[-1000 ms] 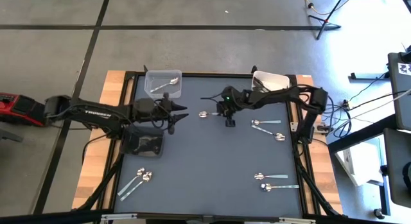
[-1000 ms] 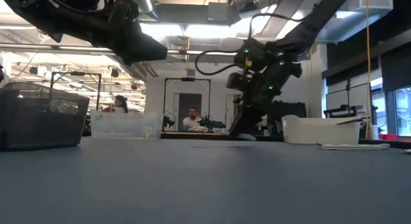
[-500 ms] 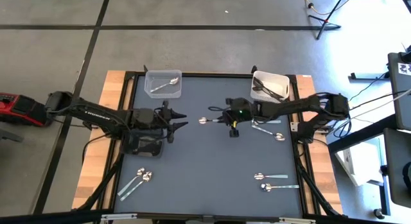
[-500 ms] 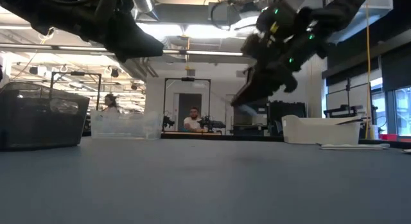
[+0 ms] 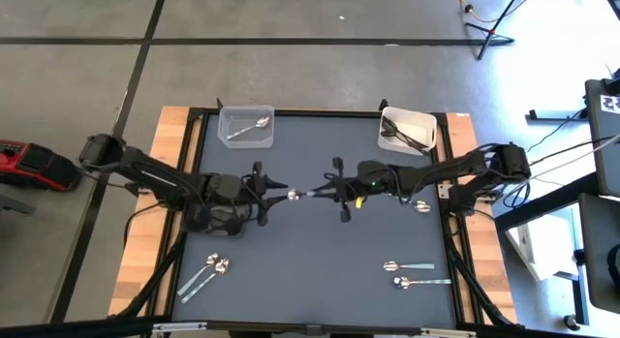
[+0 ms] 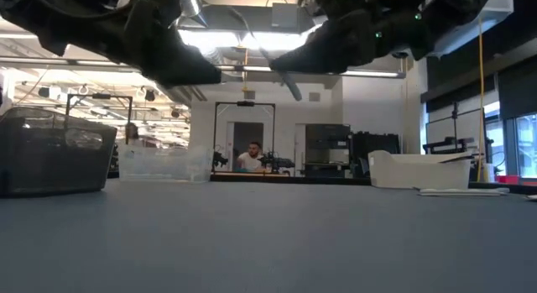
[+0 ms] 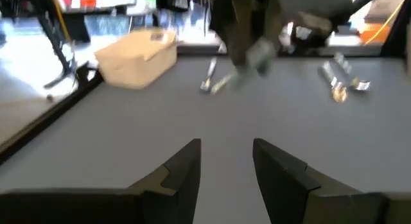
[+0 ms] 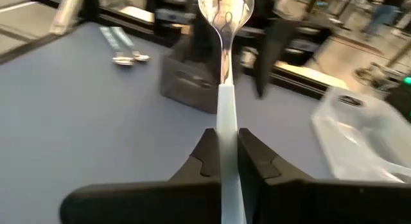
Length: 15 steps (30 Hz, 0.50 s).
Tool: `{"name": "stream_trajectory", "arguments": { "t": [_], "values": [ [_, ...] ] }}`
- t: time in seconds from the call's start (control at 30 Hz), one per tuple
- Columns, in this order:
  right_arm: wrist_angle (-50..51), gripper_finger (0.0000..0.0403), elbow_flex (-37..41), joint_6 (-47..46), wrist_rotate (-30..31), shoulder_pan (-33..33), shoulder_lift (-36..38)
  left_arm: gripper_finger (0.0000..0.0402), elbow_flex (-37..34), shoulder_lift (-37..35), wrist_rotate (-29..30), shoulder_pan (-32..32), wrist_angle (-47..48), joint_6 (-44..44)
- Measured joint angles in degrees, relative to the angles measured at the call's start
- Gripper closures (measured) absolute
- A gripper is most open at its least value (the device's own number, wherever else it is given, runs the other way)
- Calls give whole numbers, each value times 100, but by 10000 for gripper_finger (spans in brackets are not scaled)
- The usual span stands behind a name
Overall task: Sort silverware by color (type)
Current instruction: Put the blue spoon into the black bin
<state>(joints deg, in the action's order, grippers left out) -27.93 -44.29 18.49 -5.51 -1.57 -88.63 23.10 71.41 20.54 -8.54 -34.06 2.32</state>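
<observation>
Dark grey tabletop fills the lower middle of the overhead shot, with wooden strips down both sides and a taped concrete floor around it. Both arms meet near the middle. Right gripper is clamped on a shiny silver spoon, held up off the table with the bowl end sticking out toward the other arm; the right wrist view shows it really well, the spoon pinched by its handle between the two dark fingers. Left gripper sits just beside the spoon's bowl, with its fingers spread apart and nothing between them. I can't tell if it's actually touching the spoon. From table height the spoon hangs tilted in the air, well above the surface. Rest of the silverware: one spoon in the clear bin at the back left, dark pieces in the white bin at the back right, a little bunch of spoons front left, a pair front right, and one more by the right arm. A dark bin sits under the left arm. Someone's sitting way off in the room behind the table.
</observation>
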Motion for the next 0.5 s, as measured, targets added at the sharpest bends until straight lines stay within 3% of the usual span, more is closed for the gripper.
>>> {"name": "stream_trajectory", "arguments": {
  "t": [0.23,0.5],
  "values": [
    [-358,393,2,17,257,-348,-201,264,-1,689,-89,-260,-1328,-626],
    [-827,396,-2,-22,370,-382,-365,264,2,1035,-707,-384,-2186,-918]
  ]
}}
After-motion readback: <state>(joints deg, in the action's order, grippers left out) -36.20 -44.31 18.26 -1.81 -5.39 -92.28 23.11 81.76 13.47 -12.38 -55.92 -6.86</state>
